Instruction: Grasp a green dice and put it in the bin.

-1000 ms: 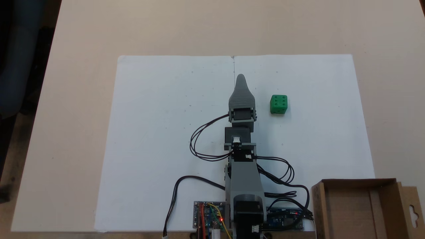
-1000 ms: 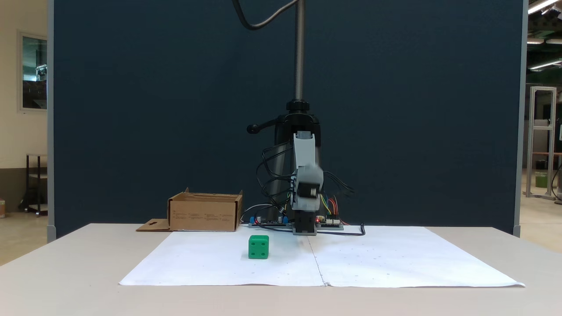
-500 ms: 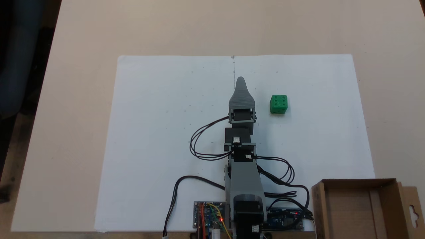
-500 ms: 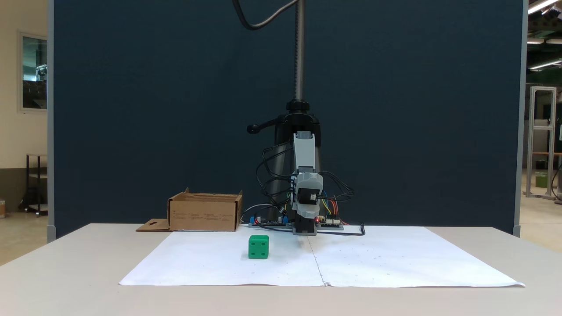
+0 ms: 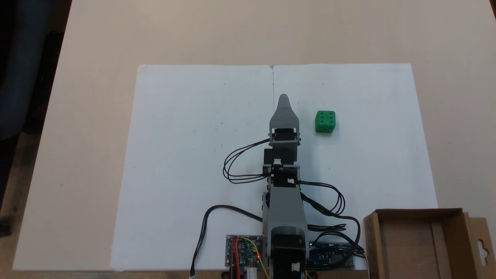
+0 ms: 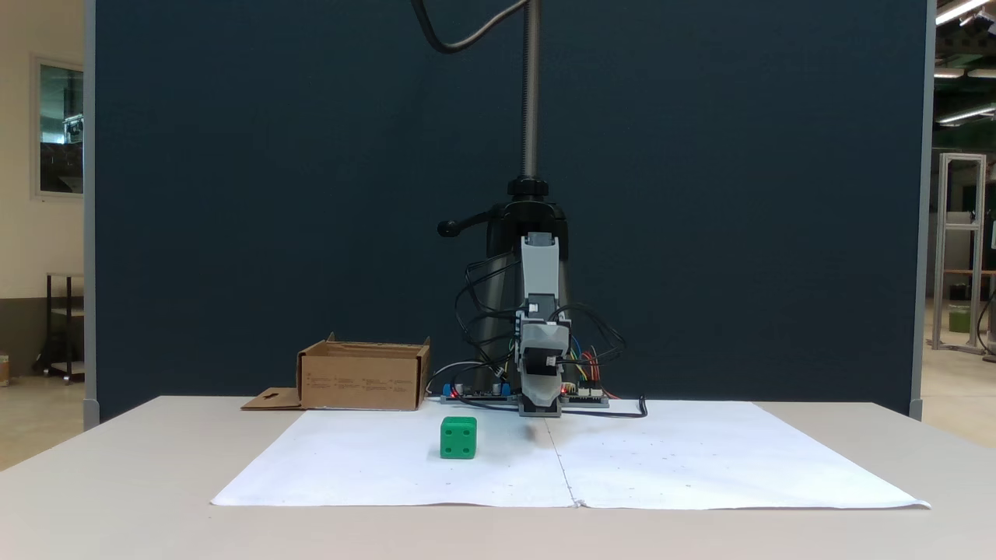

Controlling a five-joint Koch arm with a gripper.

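The green dice (image 5: 325,121) lies on the white paper, six pips up; from the front, the dice (image 6: 458,437) sits left of the arm. My gripper (image 5: 283,97) points away from the base, its single grey tip about a hand's width left of the dice. In the front-facing fixed view the gripper (image 6: 541,395) hangs low, close above the paper, pointing at the camera. Only one tip shows, so I cannot make out how the jaws stand. The bin (image 5: 372,244), a brown cardboard box, stands beside the arm's base; from the front, the bin (image 6: 362,383) is at the back left.
White paper sheets (image 5: 186,155) cover the middle of the beige table (image 5: 232,31). Circuit boards (image 5: 244,255) and looping black cables (image 5: 240,166) lie around the arm's base. A dark stand pole (image 6: 531,93) and a dark blue panel rise behind the arm.
The gripper has dropped lower toward the paper and its tip has drawn back slightly toward the base. The dice and the bin have not moved.
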